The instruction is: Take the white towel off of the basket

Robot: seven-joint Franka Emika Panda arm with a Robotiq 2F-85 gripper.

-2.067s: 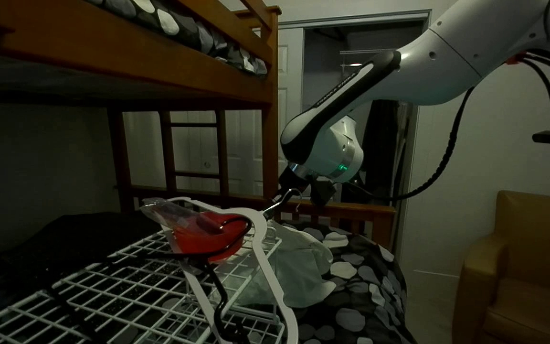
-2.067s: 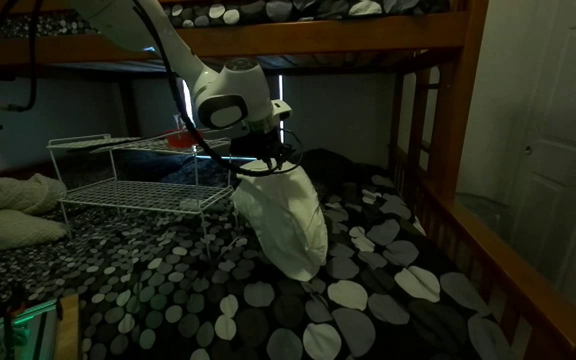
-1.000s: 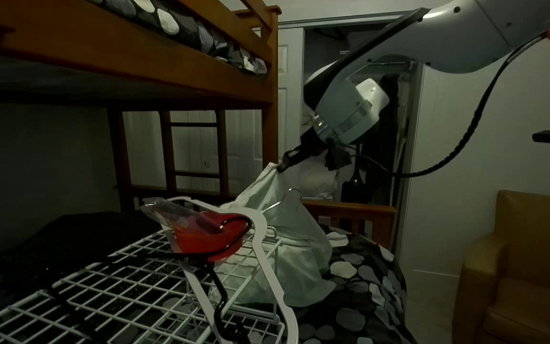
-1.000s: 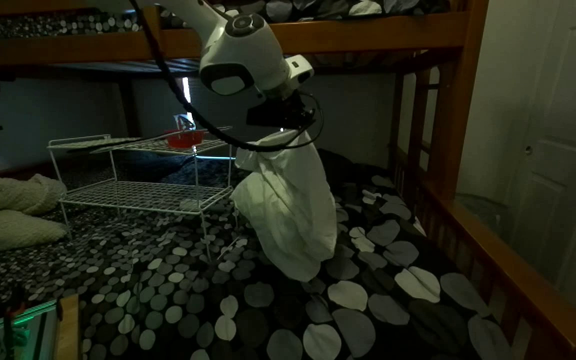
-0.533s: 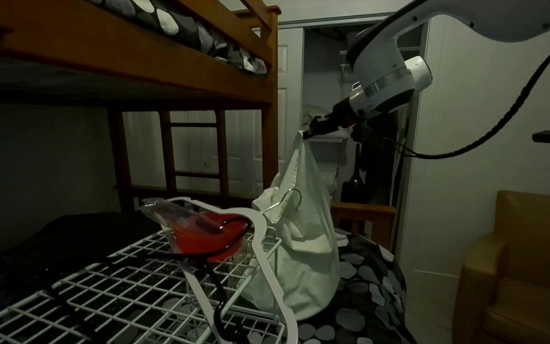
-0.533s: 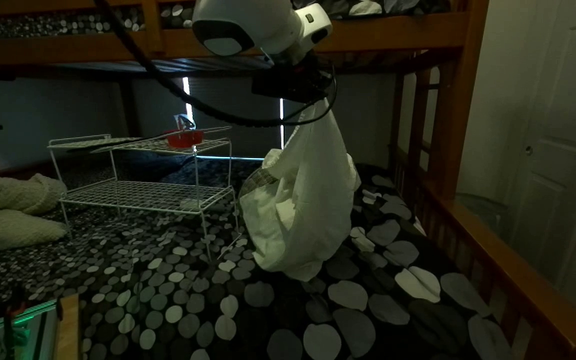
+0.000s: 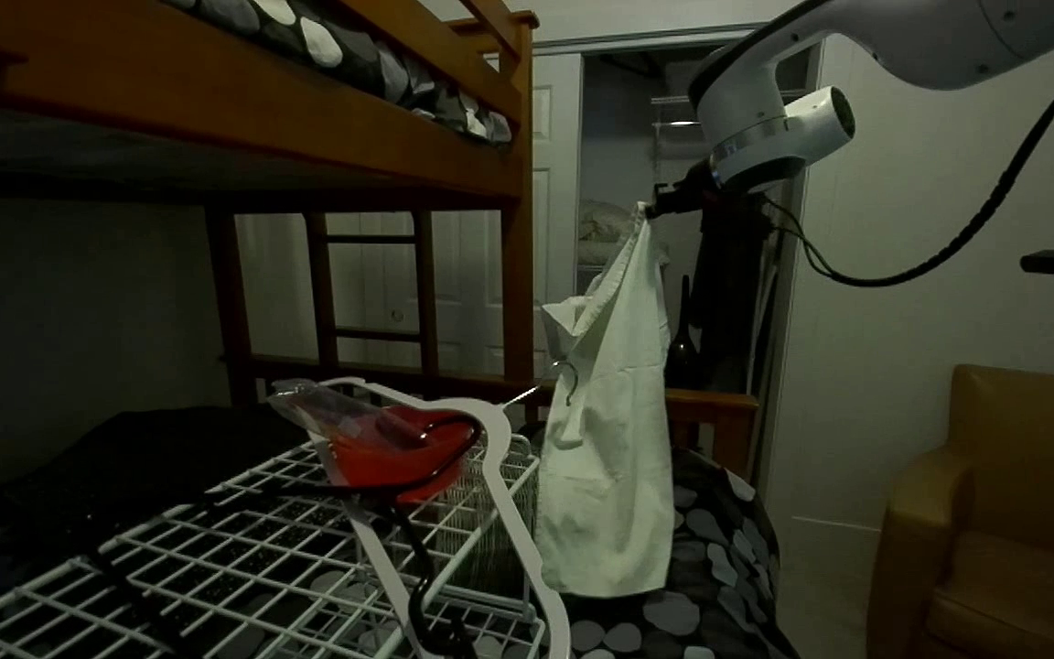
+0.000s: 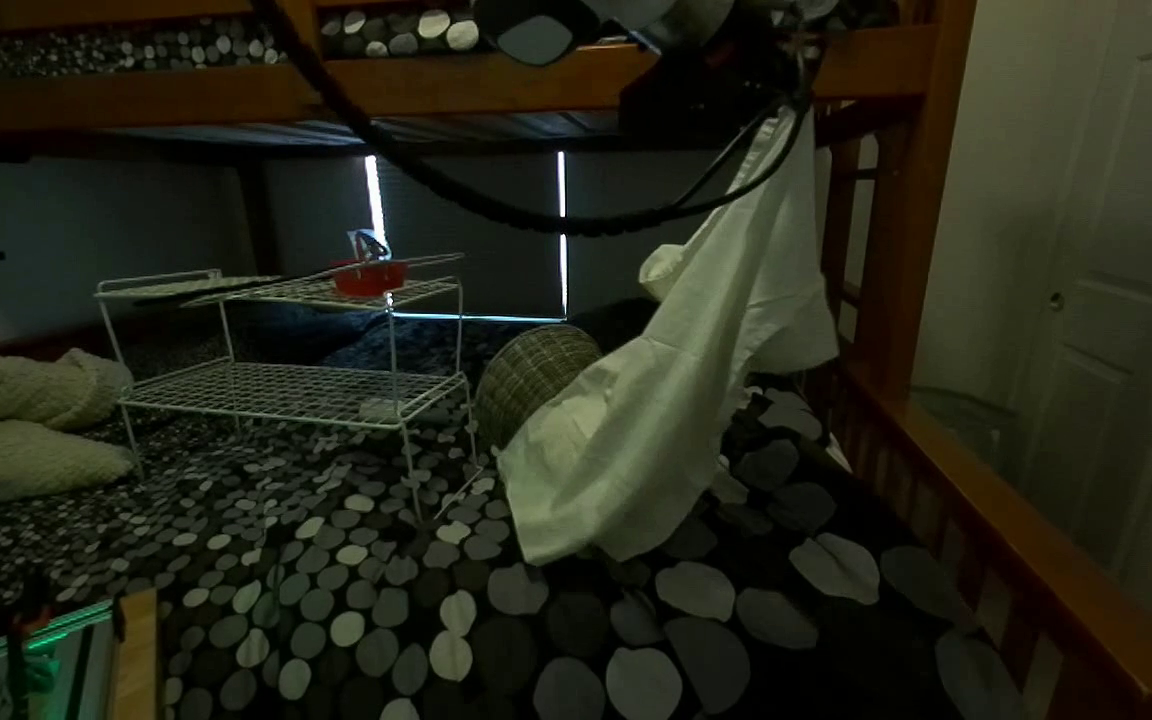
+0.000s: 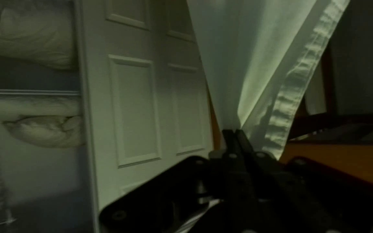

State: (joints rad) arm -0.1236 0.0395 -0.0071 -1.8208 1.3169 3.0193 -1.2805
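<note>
The white towel hangs from my gripper by its upper edge. It also shows in an exterior view, stretched slantwise with its lower part lying against the open side of the basket and on the bed. The woven basket lies tipped on the bed beside the wire rack. Its rounded wall is bare and the towel hides its mouth. Behind the rack, part of the basket shows through the wires. In the wrist view the fingertips are closed together on the towel.
A white wire rack stands on the bed, with a red container and a white hanger on top. The upper bunk rail is close to the arm. A footboard and armchair stand nearby.
My gripper has risen and moved away from the rack, pulling the towel up and off the basket's wall. The basket, hidden at first, now shows. The rack has not moved.
</note>
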